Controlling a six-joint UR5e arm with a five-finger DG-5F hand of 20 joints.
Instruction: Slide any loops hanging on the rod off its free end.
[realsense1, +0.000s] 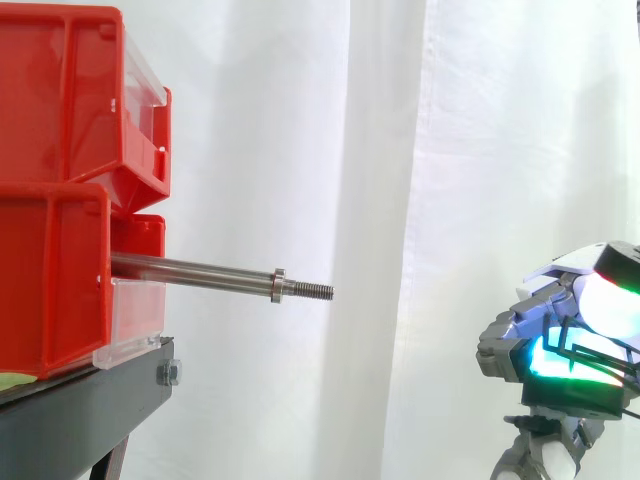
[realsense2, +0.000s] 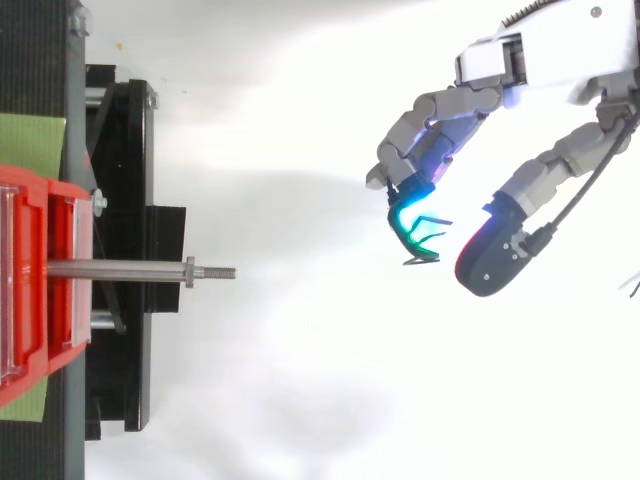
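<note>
- Counting two stacked red bins (realsense1: 60, 110), far from my hand (realsense2: 450, 105); I can't see their contents.
- One steel rod (realsense1: 190, 270) points toward the hand.
- Fingers curl around one thin loop (realsense2: 422, 240), well clear of the rod.

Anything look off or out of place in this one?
The steel rod sticking out of the red bins is bare: no loop hangs on it. A thin dark wire piece sits at the hand, well off the rod's free end.

Smooth, shiny metal rod (realsense1: 190, 271) with threaded tip; glossy red plastic bins (realsense1: 60, 110); matt black stand (realsense1: 80, 415); white cloth curtain (realsense1: 420, 150).
</note>
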